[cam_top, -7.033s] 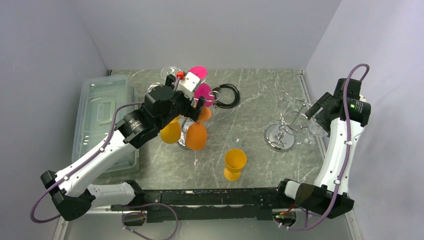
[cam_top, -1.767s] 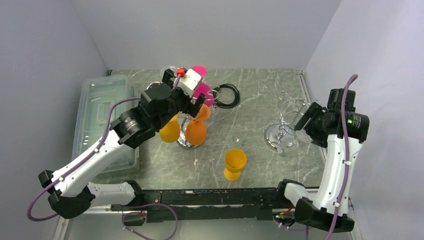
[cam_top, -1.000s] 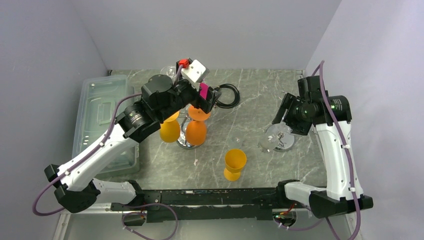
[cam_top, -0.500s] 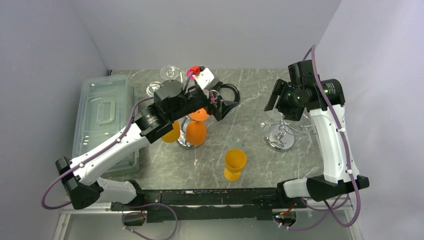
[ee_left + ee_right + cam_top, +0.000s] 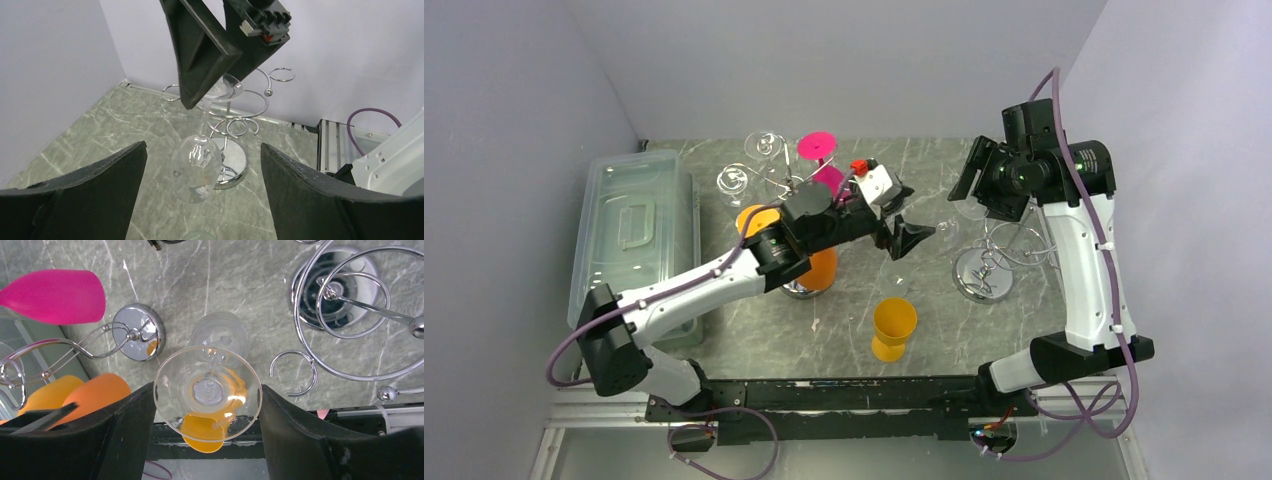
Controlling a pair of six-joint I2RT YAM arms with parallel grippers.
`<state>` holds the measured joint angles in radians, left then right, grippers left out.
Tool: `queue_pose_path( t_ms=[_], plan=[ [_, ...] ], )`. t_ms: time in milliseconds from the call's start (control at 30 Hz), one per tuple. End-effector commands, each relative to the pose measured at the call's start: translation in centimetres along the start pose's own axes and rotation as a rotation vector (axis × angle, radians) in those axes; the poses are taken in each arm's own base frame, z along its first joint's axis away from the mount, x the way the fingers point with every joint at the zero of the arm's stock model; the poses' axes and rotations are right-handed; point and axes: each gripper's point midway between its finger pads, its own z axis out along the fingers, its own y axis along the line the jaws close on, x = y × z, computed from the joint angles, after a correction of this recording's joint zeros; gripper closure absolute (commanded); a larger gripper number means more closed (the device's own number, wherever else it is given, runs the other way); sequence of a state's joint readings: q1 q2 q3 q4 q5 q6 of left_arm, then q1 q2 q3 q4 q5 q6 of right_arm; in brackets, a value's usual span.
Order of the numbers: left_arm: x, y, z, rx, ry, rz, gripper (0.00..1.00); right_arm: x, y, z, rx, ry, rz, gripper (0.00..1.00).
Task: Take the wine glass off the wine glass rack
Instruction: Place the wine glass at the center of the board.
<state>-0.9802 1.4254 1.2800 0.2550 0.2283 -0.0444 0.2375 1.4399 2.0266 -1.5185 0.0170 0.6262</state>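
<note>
My right gripper [image 5: 976, 200] [image 5: 207, 390] is shut on the round foot of a clear wine glass [image 5: 207, 392], which hangs bowl down. In the top view the glass [image 5: 946, 230] is in the air, left of and above the wine glass rack [image 5: 981, 273], free of its arms. The rack's mirror base and curled arms also show in the right wrist view [image 5: 345, 290] and the left wrist view [image 5: 232, 162]. My left gripper [image 5: 911, 215] [image 5: 203, 150] is open, with the glass bowl [image 5: 196, 170] ahead of its fingertips, untouched.
An orange cup [image 5: 894, 327] stands upright at the front centre. A second chrome stand with orange and pink glasses [image 5: 809, 265] is in the middle left. A clear lidded box [image 5: 632, 235] lies at the far left. A black cable coil [image 5: 879, 185] lies behind my left gripper.
My right gripper rose and moved left, carrying the clear glass away from the rack. My left arm swung right from the coloured-glass stand, and its open fingers now point at the hanging bowl.
</note>
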Motion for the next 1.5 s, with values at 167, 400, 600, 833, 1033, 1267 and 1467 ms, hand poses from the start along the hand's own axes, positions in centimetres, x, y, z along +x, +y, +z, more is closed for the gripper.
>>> queue_pose_path(
  t_ms=[167, 400, 600, 833, 1033, 1267, 1467],
  plan=[
    [0.9, -1.4, 3.4, 0.006, -0.141, 0.131, 0.16, -0.9, 1.7, -1.9, -0.092, -0.051, 0.015, 0.87],
    [2.5, -0.8, 4.7, -0.049, -0.155, 0.188, 0.16, -0.9, 2.0, -2.3, -0.111, -0.054, 0.016, 0.87],
    [2.7, -0.2, 5.4, -0.080, -0.157, 0.204, 0.16, -0.7, 2.2, -2.5, -0.126, -0.046, 0.013, 0.87],
    [2.7, -0.9, 5.9, -0.061, -0.159, 0.193, 0.18, -0.3, 2.1, -2.8, -0.131, -0.043, 0.011, 0.87],
    [2.2, -1.7, 6.1, -0.078, -0.144, 0.205, 0.17, 0.0, 1.8, -2.9, -0.130, -0.044, 0.007, 0.87],
    [1.5, -2.2, 6.2, -0.083, -0.131, 0.206, 0.15, 0.1, 1.7, -3.2, -0.133, -0.047, 0.008, 0.87],
    [1.5, -1.8, 6.7, -0.112, -0.129, 0.206, 0.15, 0.0, 1.9, -3.4, -0.143, -0.052, 0.009, 0.87]
  ],
)
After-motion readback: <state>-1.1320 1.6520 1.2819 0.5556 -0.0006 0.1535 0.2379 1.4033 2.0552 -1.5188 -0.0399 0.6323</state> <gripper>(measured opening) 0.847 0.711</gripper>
